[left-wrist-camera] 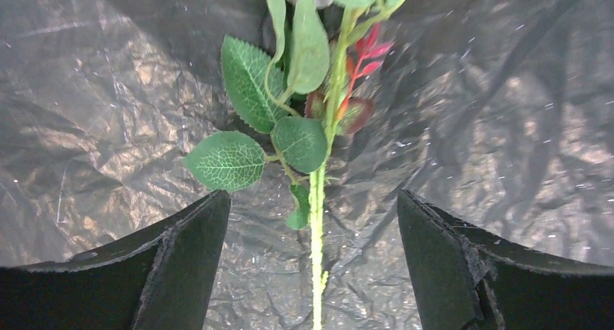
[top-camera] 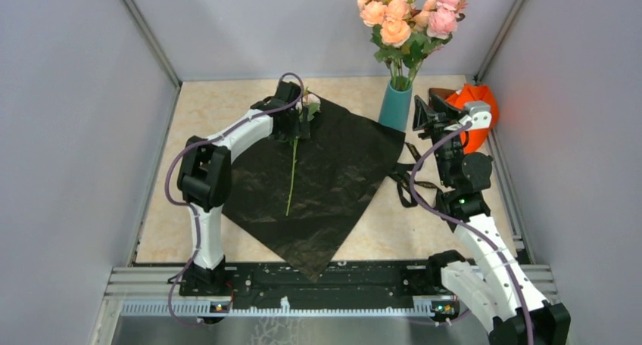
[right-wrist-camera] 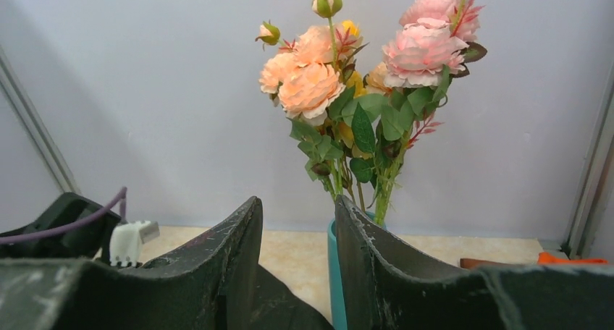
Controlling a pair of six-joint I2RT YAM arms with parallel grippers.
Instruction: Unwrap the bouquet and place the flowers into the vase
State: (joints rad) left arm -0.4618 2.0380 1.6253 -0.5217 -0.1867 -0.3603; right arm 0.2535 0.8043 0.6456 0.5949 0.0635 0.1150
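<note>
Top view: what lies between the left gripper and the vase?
The loose stem's flower head and the black wrapping sheet, spread flat, nearly reaching the vase. The top external view shows this; the left gripper hangs open over a loose stem.

Left gripper points down, jaws wide; right gripper sits level, jaws narrowly parted.

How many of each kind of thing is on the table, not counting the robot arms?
vase: 1
bunch of flowers in the vase: 1
loose flower stem: 1
black wrapping sheet: 1
black ribbon: 1
orange cloth: 1
brown item: 1
Total: 7
</note>
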